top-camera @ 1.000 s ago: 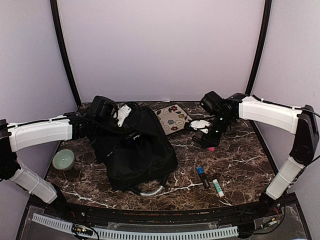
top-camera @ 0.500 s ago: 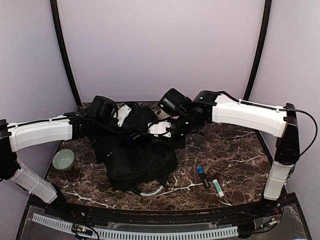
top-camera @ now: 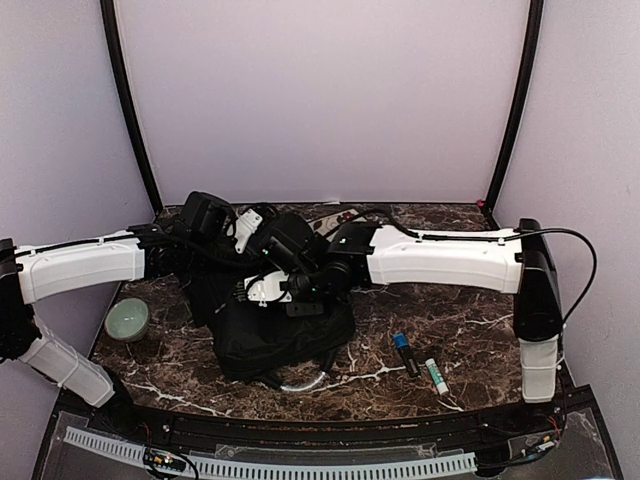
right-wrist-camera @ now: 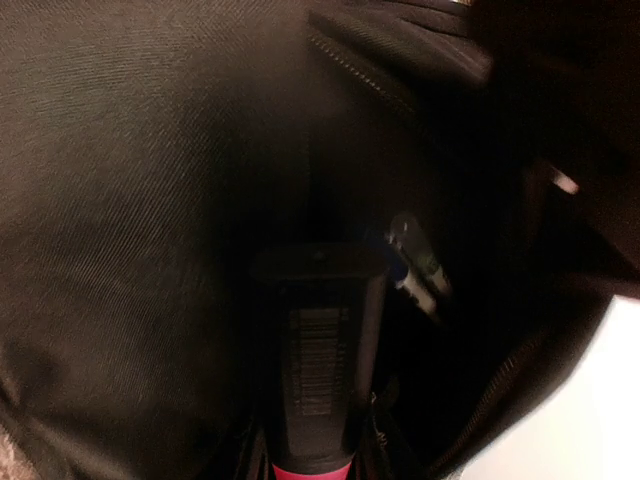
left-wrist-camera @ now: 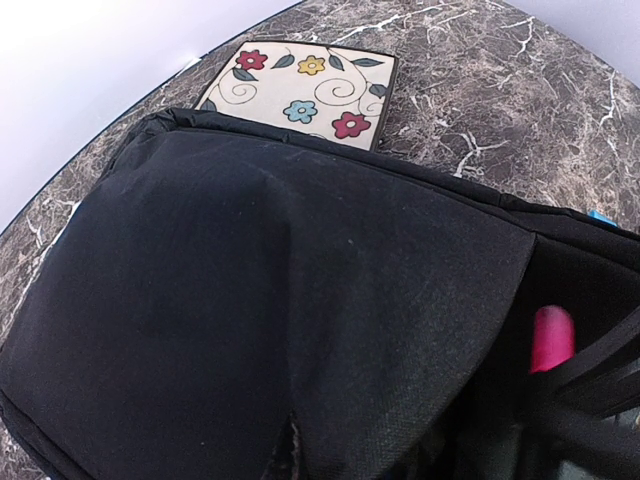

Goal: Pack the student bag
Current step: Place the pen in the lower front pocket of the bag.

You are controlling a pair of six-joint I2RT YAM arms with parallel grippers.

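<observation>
The student bag, a large black backpack, lies left of centre with its grey-white handle at the near side. My left gripper pinches the bag's far upper edge and holds the opening up; its fingers are hidden by fabric in the left wrist view, where the bag fills most of the frame. My right gripper reaches into the opening, shut on a black marker with a pink end. That pink end also shows in the left wrist view. A blue-and-white pen lies inside the bag.
A floral pouch lies on the marble table behind the bag. A pale green bowl sits at the left. A blue-capped marker and a white-and-green stick lie at the near right.
My right arm has swung left from beside the floral pouch, carrying the marker over the bag and into its opening. The left arm has held still.
</observation>
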